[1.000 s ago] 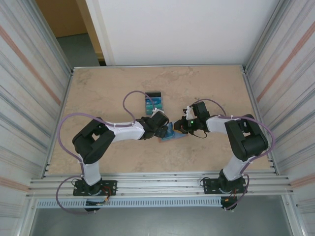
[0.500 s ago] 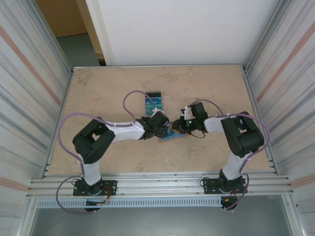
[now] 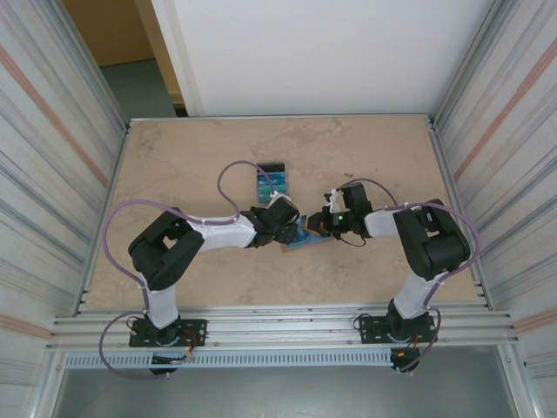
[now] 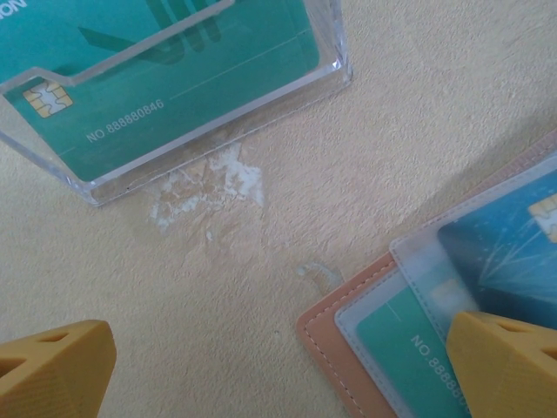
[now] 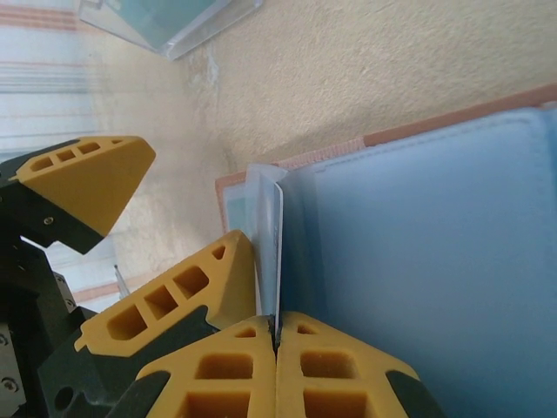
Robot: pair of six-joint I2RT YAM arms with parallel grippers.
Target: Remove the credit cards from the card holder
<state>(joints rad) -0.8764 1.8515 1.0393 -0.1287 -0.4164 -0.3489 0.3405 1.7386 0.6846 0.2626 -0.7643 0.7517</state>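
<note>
Clear box (image 4: 222, 131) further back on table (image 4: 261, 244), teal card (image 4: 174, 78) inside, apart from card holder.
Left gripper (image 4: 278, 366): jaws spread wide. One finger (image 4: 52, 370) over bare table, other finger (image 4: 505, 366) over card holder corner.
Card holder (image 3: 306, 236) lies open in middle of table, between both grippers. Credit cards (image 4: 409, 340), teal and blue, sit in its clear pockets.
Right gripper (image 5: 277, 344): jaws pressed together, pinching thin card (image 5: 278, 244) by its edge, beside pale blue pocket.

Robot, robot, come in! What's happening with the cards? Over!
Left gripper open, one finger on the card holder. Right gripper shut on a credit card at the holder. Clear box apart, not in the way.
</note>
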